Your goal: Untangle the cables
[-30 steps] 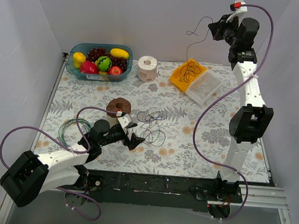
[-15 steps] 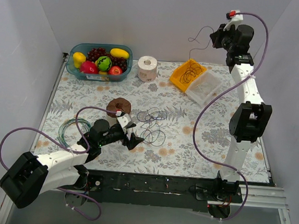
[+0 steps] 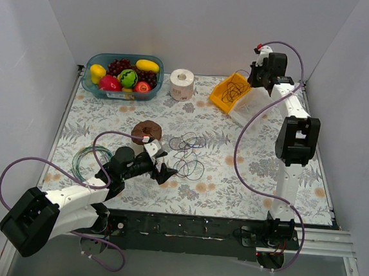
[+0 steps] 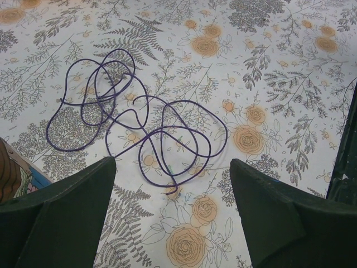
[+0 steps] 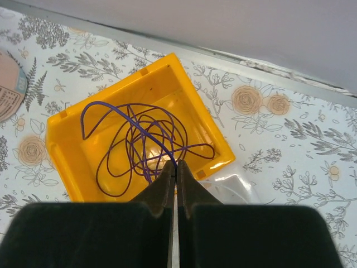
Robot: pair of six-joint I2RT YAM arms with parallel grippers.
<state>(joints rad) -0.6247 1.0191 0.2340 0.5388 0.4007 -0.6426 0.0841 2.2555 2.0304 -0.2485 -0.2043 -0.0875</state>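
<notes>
A tangle of thin dark purple cables [image 3: 187, 154] lies in loose loops on the flowered table; it also shows in the left wrist view [image 4: 139, 125]. My left gripper [image 3: 164, 172] is open just short of the tangle, its jaws wide apart and empty [image 4: 173, 223]. My right gripper [image 3: 253, 72] is shut on one thin purple cable [image 5: 131, 142], which coils down into the yellow bin [image 5: 195, 120]. The gripper [image 5: 176, 163] hangs just above the bin [image 3: 222, 96] at the back right.
A clear plastic box [image 3: 252, 108] lies beside the yellow bin. A toilet roll [image 3: 181, 84] and a fruit basket [image 3: 99, 61] stand at the back. A brown tape roll [image 3: 148, 129] and a flat greenish wire coil [image 3: 87, 157] lie to the left.
My right arm has come down from high in the air, lowering its held cable into the yellow bin. The left arm has barely moved.
</notes>
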